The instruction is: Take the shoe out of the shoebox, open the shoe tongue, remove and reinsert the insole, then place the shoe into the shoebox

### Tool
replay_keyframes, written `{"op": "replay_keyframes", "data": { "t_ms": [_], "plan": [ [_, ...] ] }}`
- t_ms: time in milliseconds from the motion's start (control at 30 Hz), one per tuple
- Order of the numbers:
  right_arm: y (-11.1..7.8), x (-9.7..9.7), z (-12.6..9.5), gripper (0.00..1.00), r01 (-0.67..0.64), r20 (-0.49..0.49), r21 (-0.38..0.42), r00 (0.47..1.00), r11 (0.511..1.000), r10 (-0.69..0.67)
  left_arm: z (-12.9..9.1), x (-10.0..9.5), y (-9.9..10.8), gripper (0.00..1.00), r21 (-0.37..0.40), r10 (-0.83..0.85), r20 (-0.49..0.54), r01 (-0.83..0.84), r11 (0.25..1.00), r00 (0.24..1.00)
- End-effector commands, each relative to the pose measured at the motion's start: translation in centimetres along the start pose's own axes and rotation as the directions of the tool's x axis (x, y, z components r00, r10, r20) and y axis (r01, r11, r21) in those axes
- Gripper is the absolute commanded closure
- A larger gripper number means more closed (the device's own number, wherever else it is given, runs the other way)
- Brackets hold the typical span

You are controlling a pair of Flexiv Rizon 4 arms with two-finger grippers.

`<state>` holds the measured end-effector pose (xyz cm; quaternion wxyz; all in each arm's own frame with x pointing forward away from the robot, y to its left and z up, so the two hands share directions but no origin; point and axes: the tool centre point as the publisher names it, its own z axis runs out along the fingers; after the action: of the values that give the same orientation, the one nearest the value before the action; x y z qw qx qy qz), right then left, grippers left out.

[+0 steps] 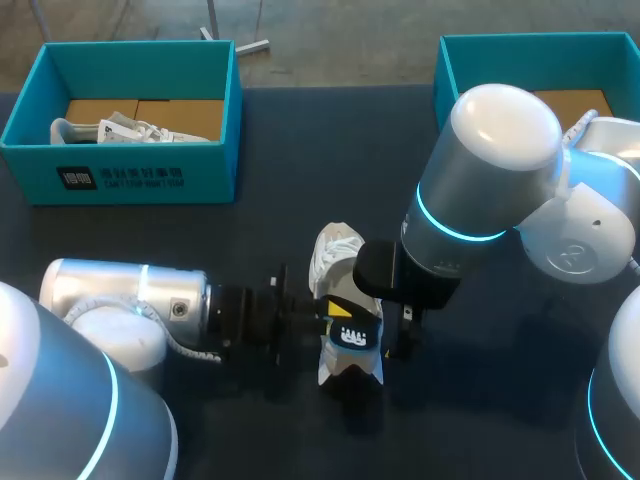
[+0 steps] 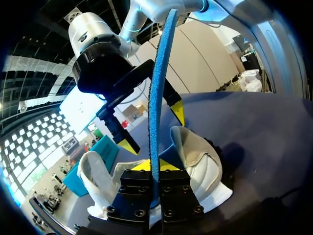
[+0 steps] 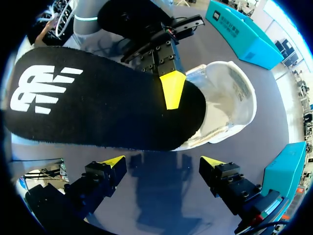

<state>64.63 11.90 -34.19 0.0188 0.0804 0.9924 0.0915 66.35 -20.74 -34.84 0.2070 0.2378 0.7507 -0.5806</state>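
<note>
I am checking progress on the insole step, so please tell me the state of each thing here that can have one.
shoe: resting on the table
insole: held up over the shoe, gripped
left end effector: shut on the insole
right end effector: open, holding nothing
left shoebox: open, second shoe inside
right shoebox: open, partly hidden by the right arm
</note>
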Motion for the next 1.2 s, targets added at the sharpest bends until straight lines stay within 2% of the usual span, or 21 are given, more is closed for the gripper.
{"op": "replay_keyframes", "data": {
  "t_ms": [33,133,400,833,1200],
  "plan": [
    [0.1,0.1,0.3,0.0,0.0,0.002,0.0,1.0,1.0,0.0,0.5,0.2,0.0,1.0,-0.051,0.009,-0.015,-0.01,0.999,1.0],
    [0.1,0.1,0.3,0.0,0.0,0.002,0.0,1.0,1.0,0.0,0.5,0.2,0.1,1.0,-0.084,0.017,-0.015,-0.018,0.996,1.0],
    [0.1,0.1,0.3,0.0,0.0,0.002,0.0,1.0,1.0,0.0,0.3,0.2,0.3,1.0,-0.098,0.005,-0.013,-0.006,0.995,1.0],
    [0.1,0.1,0.3,0.0,0.0,0.002,0.0,1.0,1.0,0.0,-0.1,0.2,-0.3,0.96,-0.052,-0.004,-0.022,0.003,0.999,1.0],
    [0.1,0.1,0.3,0.0,0.0,0.002,0.0,1.0,1.0,0.0,-0.8,-0.1,-0.9,0.79,-0.044,-0.003,-0.024,0.002,0.999,1.0]
  ]
}}
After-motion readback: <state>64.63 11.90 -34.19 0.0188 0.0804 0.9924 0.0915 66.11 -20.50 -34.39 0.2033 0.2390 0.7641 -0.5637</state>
